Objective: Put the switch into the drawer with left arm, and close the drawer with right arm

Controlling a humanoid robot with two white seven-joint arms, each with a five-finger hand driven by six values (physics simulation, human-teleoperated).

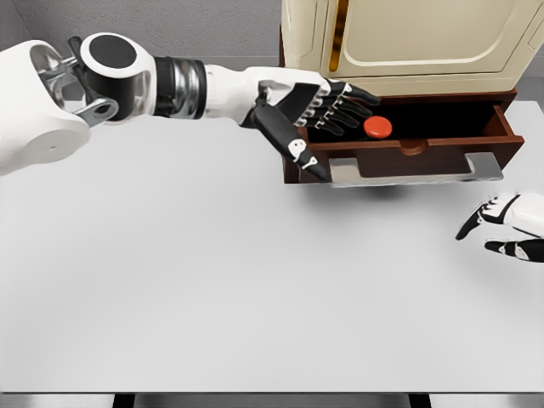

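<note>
I count 1 red switch (378,127) lying inside 1 open drawer (425,157), 1 left hand (319,106) w/ fingers spread, empty, over drawer's left end, 1 right hand (507,225) relaxed, empty, on table (212,280).

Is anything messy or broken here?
No, nothing stands out. The drawer is open with the red switch sitting inside it, the left hand is open above it, and the right hand waits over the table.
</note>
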